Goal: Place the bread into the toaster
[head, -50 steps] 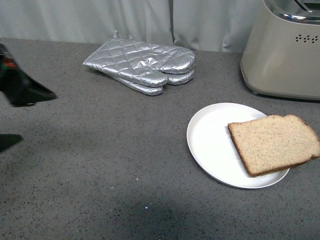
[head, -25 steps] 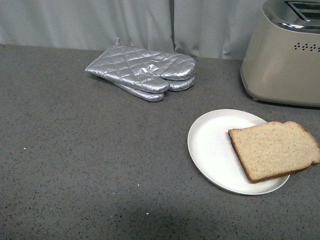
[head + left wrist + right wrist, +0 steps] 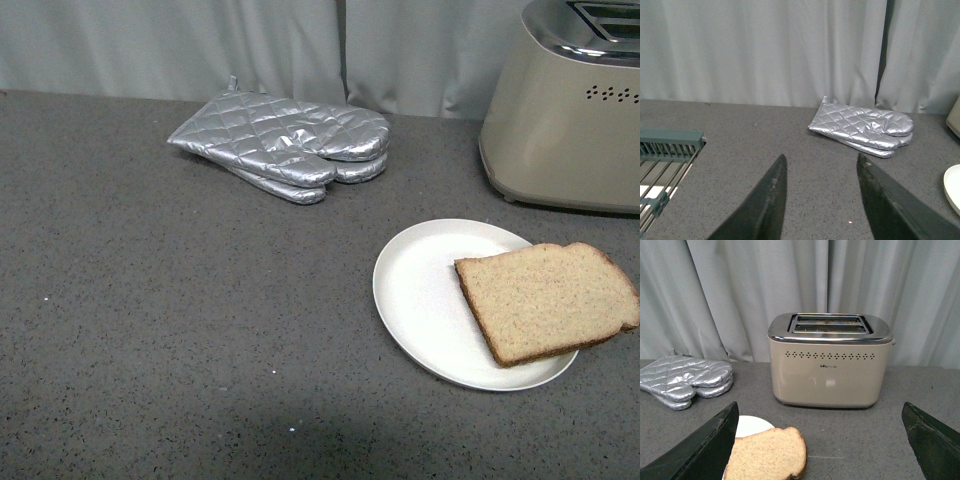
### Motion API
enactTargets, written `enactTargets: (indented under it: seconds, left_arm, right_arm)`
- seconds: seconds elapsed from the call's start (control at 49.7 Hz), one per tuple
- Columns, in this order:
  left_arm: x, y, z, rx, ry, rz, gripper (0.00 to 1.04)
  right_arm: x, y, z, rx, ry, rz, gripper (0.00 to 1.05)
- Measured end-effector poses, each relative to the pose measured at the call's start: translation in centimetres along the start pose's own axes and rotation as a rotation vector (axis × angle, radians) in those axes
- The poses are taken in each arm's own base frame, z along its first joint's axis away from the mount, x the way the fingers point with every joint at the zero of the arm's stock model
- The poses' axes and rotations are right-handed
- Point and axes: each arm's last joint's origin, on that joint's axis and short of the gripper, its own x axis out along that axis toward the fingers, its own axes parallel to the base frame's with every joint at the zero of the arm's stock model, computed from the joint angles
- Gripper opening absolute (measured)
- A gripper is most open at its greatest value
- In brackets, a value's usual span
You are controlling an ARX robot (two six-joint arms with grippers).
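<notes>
The bread point(image 3: 545, 300) is laid flat on a plate point(image 3: 420, 290) near the counter's right edge, with the toaster point(image 3: 565, 110) just behind. It is seen just ahead of the wide-spread, empty right tool point(image 3: 818, 410), judged the nearer. The left tool point(image 3: 821, 157), only partly open and empty, is aimed at the mitts point(image 3: 862, 127).

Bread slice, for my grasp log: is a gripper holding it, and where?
Nothing is held: left gripper and right gripper are open and empty; the light-brown bread slice lies on the round white plate.
</notes>
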Motion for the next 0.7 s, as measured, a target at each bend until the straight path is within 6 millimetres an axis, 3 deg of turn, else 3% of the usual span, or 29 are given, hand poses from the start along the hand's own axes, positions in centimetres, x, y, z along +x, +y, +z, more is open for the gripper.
enactTargets:
  seconds: [0.06, 0.101, 0.402, 0.624, 0.704]
  left_arm:
    - [0.0, 0.0, 0.0, 0.003, 0.0, 0.0, 0.54]
    - [0.0, 0.0, 0.0, 0.004, 0.0, 0.0, 0.5]
    - [0.0, 0.0, 0.0, 0.003, 0.0, 0.0, 0.04]
    - [0.0, 0.0, 0.0, 0.003, 0.0, 0.0, 0.04]
    - [0.0, 0.0, 0.0, 0.003, 0.0, 0.0, 0.21]
  right_arm:
    - [0.0, 0.0, 0.0, 0.0, 0.0, 0.0, 0.95]
    - [0.0, 0.0, 0.0, 0.0, 0.0, 0.0, 0.95]
    - [0.0, 0.0, 0.0, 0.0, 0.0, 0.0, 0.95]
    - [0.0, 0.0, 0.0, 0.0, 0.0, 0.0, 0.95]
    - [0.0, 0.0, 0.0, 0.0, 0.0, 0.0, 0.95]
